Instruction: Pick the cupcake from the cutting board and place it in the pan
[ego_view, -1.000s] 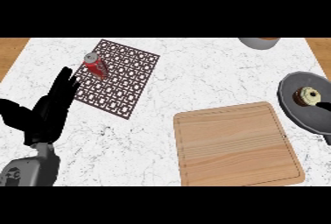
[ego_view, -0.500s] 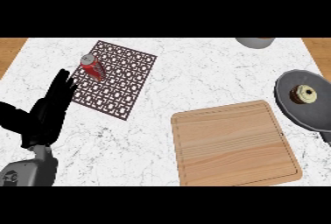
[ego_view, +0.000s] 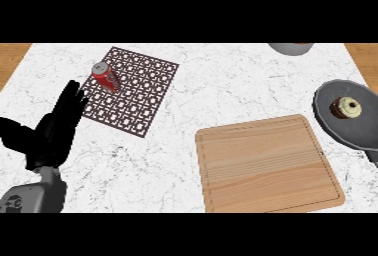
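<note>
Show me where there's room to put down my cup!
The wooden cutting board lies bare. White counter is free between the patterned mat and the pan, and below the mat beside the board. It is crowded at the mat's upper corner, where a red can lies near the left hand, and in the pan, which holds the cupcake.

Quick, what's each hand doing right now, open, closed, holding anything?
Left hand: open, fingers straight, holding nothing, at the counter's left side.
Right hand: not in view.

A kitchen: a white marble tabletop (ego_view: 221, 85) carries a wooden cutting board (ego_view: 266, 165), with a dark pan (ego_view: 354, 125) just right of it
</note>
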